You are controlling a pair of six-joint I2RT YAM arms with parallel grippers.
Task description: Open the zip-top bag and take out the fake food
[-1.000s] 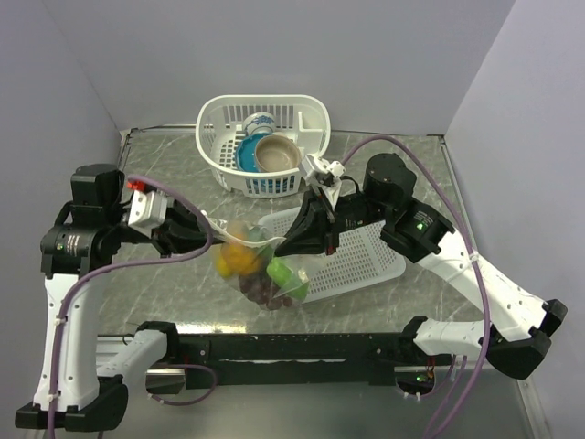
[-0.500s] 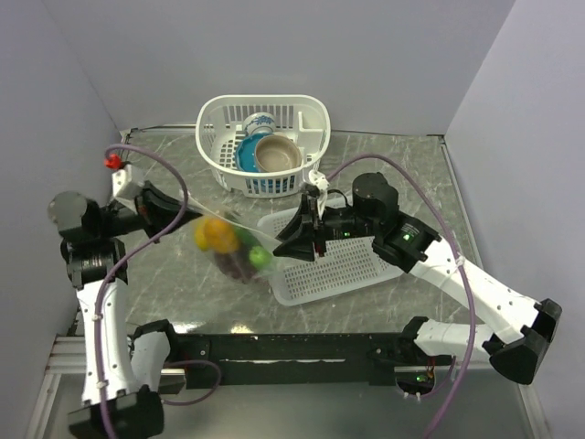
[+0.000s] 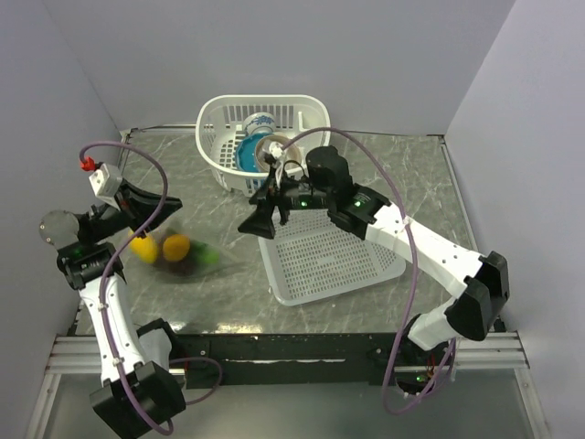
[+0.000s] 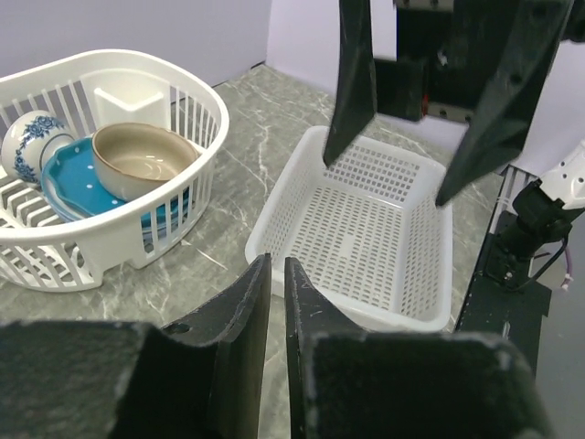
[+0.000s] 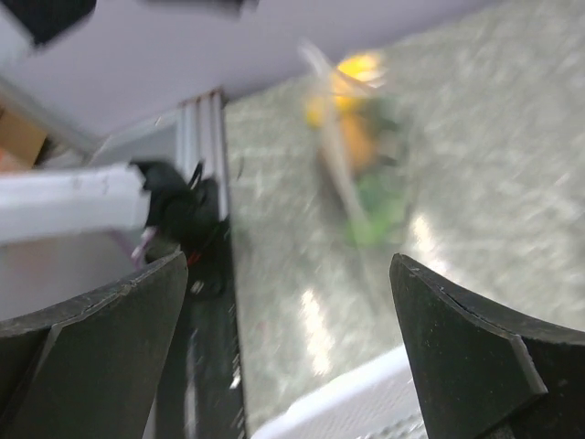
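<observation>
The zip-top bag [image 3: 178,251] is a blurred clear pouch low over the table's left side, below my left gripper [image 3: 172,208]. The fake food shows inside it: a yellow fruit [image 3: 143,247], an orange fruit [image 3: 176,246] and a green piece [image 3: 210,257]. In the left wrist view my left gripper [image 4: 277,261] has its jaws a narrow slit apart with nothing between them. My right gripper [image 3: 249,215] hangs wide open to the right of the bag, holding nothing. Its wrist view shows the blurred bag [image 5: 352,155] well beyond the spread right gripper [image 5: 289,261].
A tall white basket [image 3: 219,119] at the back holds a blue bowl [image 3: 247,157], a brown bowl [image 3: 274,155] and a patterned cup [image 3: 259,122]. A flat white mesh basket [image 3: 334,265] lies right of centre. Walls close in on three sides.
My right gripper opened and let go of the bag. Both arms swung left, and the bag with the food travelled left and down. My left gripper's jaws stayed nearly shut.
</observation>
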